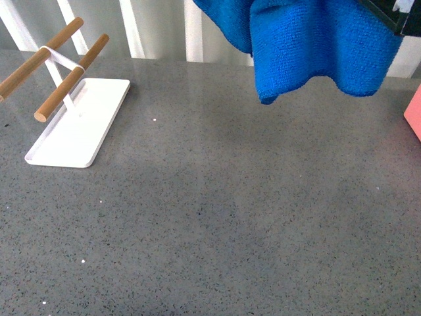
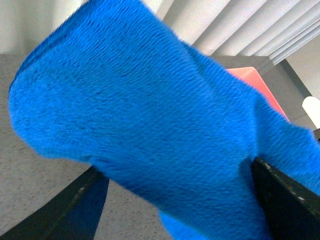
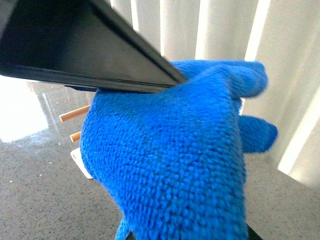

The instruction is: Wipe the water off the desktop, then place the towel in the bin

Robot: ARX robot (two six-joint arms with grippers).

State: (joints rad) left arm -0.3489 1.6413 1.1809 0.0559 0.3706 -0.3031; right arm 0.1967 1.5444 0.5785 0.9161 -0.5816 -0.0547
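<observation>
Speckled grey surface [image 1: 217, 217], towel [image 1: 316, 46] hanging clear above it.
Seemingly the right jaws clamp a towel fold; the left jaws clamp the towel too. Soft, light, floppy: grip a bunched edge. To the right sits the bin [image 1: 414, 112].

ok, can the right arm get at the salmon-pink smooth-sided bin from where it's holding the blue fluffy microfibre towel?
Probably yes. The right gripper holds the towel clear above the speckled grey desktop, and the bin sits close by on that side, nothing between. Only its corner shows.
</observation>
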